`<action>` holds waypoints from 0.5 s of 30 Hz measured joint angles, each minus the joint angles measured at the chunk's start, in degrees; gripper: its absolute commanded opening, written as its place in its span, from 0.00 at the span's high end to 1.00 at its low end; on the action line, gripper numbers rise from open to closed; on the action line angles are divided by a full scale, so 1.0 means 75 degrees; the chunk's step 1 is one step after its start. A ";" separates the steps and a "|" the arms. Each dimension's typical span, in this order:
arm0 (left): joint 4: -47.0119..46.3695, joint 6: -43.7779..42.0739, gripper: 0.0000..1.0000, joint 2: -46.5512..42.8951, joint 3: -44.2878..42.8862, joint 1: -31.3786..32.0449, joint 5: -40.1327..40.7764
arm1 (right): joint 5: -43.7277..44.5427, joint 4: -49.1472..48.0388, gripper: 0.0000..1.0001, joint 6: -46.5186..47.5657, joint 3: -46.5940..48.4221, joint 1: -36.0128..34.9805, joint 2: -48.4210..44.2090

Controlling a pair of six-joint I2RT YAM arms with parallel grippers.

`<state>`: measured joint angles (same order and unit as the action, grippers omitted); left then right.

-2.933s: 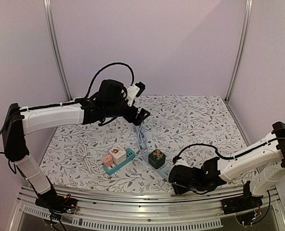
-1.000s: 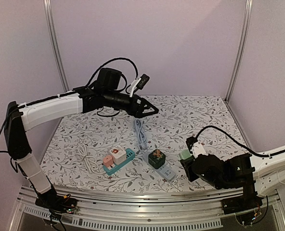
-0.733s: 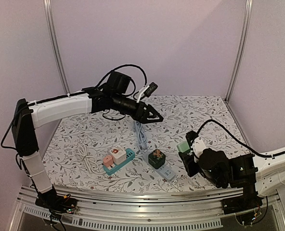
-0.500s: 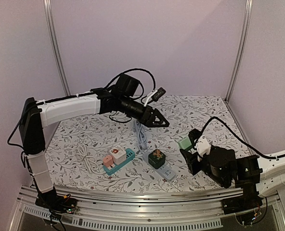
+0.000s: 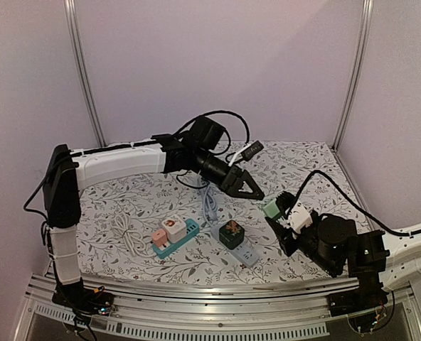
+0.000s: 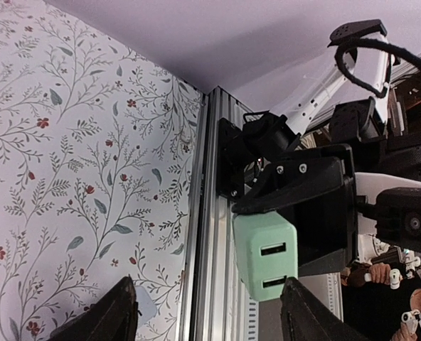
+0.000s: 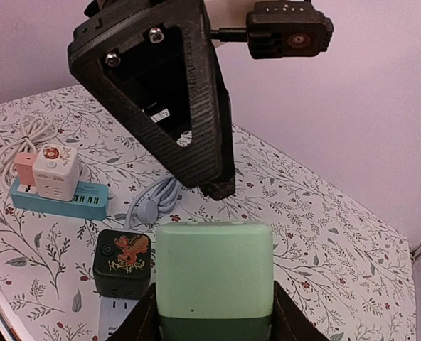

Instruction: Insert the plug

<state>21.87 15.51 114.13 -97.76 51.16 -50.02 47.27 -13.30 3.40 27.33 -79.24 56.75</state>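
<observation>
My right gripper (image 5: 276, 215) is shut on a mint-green plug block (image 5: 270, 209) and holds it above the table's right side. The block fills the right wrist view (image 7: 214, 270) between my fingers. In the left wrist view its face with two slots (image 6: 267, 256) shows. My left gripper (image 5: 252, 190) is open and empty, its tips just left of and above the green block; it hangs over the block in the right wrist view (image 7: 196, 121). A pale power strip (image 5: 247, 253) lies at the middle front with a dark green cube plug (image 5: 231, 233) on it.
A teal power strip (image 5: 183, 236) carries a pink plug (image 5: 159, 237) and a white plug (image 5: 173, 228) at the left front. A white coiled cable (image 5: 129, 236) lies to its left. A pale blue cable (image 5: 209, 204) runs back from the middle. The table's metal rail (image 5: 196, 291) is in front.
My left arm has swung right and forward, its open gripper now close to the green block. My right gripper has lifted the green block and shifted slightly.
</observation>
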 measured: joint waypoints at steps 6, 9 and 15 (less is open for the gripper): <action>0.0041 0.0079 0.33 0.0047 -0.0017 0.0085 -0.0134 | 0.0064 -0.0073 1.00 0.0306 0.0000 0.0000 0.0047; 0.0044 0.0085 0.33 0.0047 -0.0035 0.0140 -0.0169 | 0.0125 -0.0096 1.00 0.0405 0.0000 0.0000 0.0087; 0.0070 0.0085 0.36 0.0047 -0.0119 0.0274 -0.0219 | 0.0227 -0.0122 1.00 0.0487 0.0000 0.0000 0.0216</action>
<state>22.39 16.14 114.48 -98.65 53.21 -51.66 48.97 -14.22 7.05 27.33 -79.24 58.37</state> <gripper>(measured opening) 0.654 0.416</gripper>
